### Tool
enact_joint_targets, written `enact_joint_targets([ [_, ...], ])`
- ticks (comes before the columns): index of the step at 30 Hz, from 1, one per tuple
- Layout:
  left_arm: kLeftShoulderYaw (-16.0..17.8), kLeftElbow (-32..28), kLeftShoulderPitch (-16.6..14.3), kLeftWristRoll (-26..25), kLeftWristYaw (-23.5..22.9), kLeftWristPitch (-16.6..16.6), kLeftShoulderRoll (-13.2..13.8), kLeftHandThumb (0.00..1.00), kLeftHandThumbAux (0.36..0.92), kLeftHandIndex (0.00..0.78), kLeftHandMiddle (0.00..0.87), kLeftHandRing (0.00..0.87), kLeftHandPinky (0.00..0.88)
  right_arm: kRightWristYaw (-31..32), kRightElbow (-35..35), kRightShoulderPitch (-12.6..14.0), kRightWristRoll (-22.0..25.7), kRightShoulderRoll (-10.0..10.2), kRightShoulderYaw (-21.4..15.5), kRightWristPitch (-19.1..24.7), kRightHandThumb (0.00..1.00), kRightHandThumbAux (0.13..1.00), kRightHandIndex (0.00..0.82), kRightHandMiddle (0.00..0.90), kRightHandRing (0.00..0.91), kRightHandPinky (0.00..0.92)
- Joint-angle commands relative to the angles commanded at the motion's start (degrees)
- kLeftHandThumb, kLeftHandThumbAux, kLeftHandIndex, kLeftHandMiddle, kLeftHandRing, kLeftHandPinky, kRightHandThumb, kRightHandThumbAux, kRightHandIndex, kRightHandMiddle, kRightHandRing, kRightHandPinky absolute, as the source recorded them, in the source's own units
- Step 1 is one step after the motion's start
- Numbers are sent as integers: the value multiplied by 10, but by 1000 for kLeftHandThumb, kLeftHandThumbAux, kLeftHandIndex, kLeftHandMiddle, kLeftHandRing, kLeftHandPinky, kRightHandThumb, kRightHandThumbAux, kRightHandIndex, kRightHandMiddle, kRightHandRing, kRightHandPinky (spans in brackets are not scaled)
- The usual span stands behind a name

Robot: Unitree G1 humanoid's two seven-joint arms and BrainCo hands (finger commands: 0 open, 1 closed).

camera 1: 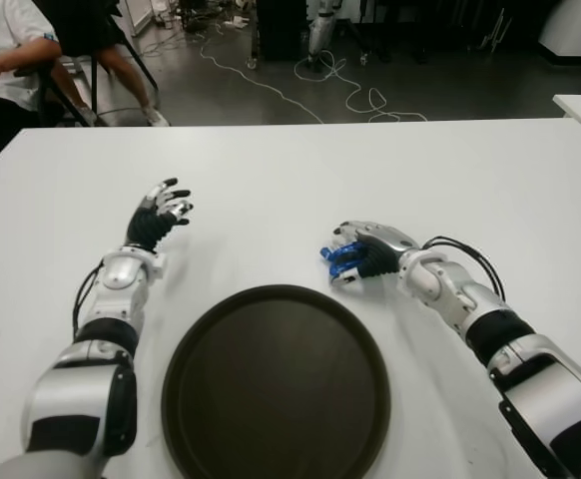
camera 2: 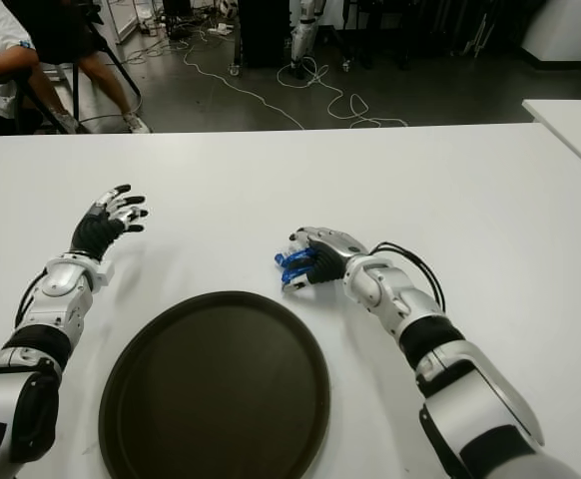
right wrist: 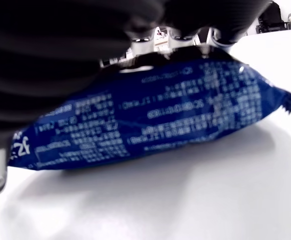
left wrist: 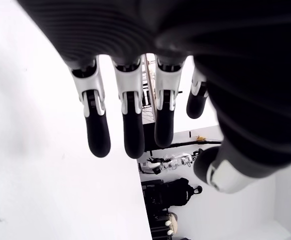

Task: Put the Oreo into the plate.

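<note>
Meanwhile, a blue Oreo packet [right wrist: 150,117] is seen gripped under the curled fingers [right wrist: 185,35] of the right hand [camera 1: 362,254], low over the white table [camera 1: 370,170] and just beyond the far rim of the dark plate [camera 1: 276,384], which lies nearer the robot than the fingertips. Whether the packet is lifted clear of the table cannot be told. The left hand [camera 1: 159,217] is shown off to the plate's left, fingers spread and nothing held. A slip is judged possible: the slick wrapper is pinched from above only, and could be dragged or dropped short of the rim
</note>
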Motion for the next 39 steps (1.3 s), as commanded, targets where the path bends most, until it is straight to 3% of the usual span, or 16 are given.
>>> enact_joint_targets([
  [9,2,0,0,-2,2,2,0,239,671,107,225,251,313,-16,7,-1,0,0,0,-5,0,502,95,163,159,125],
  [14,2,-1,0,-1,4,3,0,239,663,107,228,253,317,-30,15,-5,-6,-4,4,-14,1,574,123,194,200,189],
  [19,-1,-2,1,2,5,2,1,229,650,110,233,251,305,-40,18,-7,-10,-8,10,-25,139,682,186,241,242,255],
  [27,-2,-2,2,2,1,0,2,224,642,104,225,248,315,-49,10,-10,-16,-19,16,-31,292,716,204,255,239,258],
  [29,-2,-2,2,2,0,0,2,228,652,108,227,250,317,-51,7,-10,-16,-22,17,-31,531,721,325,304,282,295],
  [35,-1,-4,2,1,1,-1,1,220,654,119,231,254,318,-74,7,-13,-26,-27,28,-29,733,710,417,391,344,321],
  [39,0,-4,2,0,1,-1,0,217,654,126,237,258,316,-89,5,-14,-33,-30,35,-26,807,694,411,446,379,323],
])
